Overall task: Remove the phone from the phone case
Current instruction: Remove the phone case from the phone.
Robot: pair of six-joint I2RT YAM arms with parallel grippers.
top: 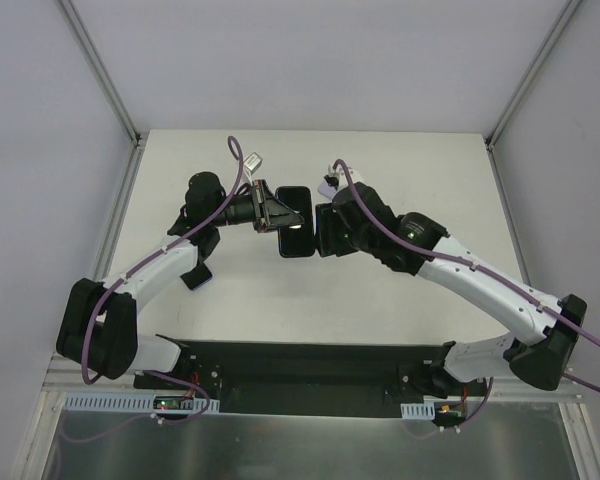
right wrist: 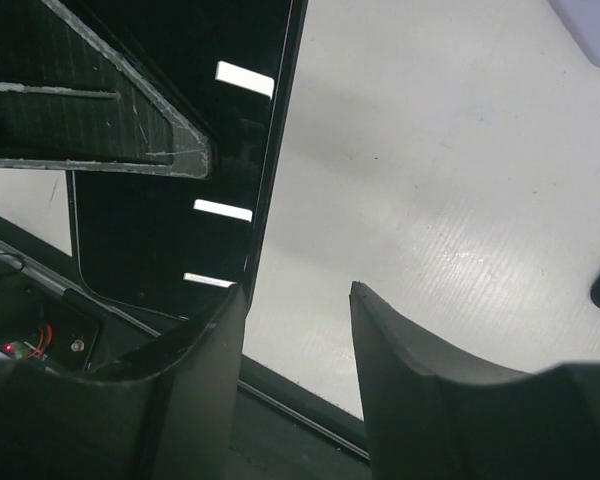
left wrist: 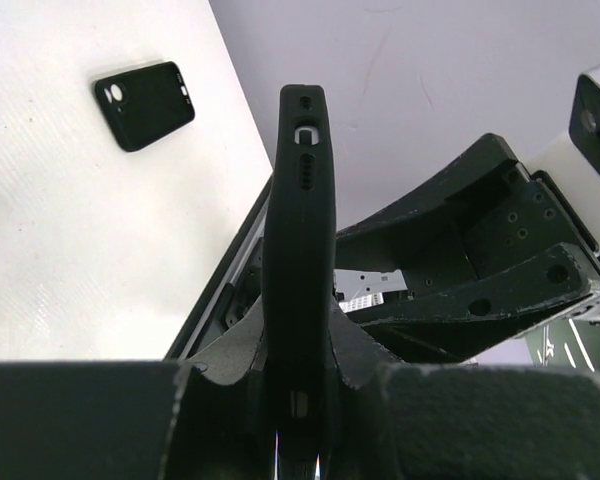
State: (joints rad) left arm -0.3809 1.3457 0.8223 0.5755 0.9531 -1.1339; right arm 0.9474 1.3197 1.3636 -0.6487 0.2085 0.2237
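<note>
Top external, table [top: 400, 300]: white, walls on three sides.
Left arm [top: 150, 270]: bent, reaches right to frame centre.
Right arm [top: 480, 280]: bent, reaches left to meet it.
Phone [top: 294, 222]: frame centre, lifted, screen up.
Black case [left wrist: 143, 103]: left wrist frame, upper left, flat on table.
Left gripper [top: 273, 208]: pinching phone.
Right gripper [right wrist: 298, 292]: spread, beside phone edge.

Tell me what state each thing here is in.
Phone: inside the phone case, gripped.
Phone case: on the phone, not yet removed.
Left gripper: shut on the phone.
Right gripper: open, holding nothing.
Spare case: lying flat on the table, loose.
</note>
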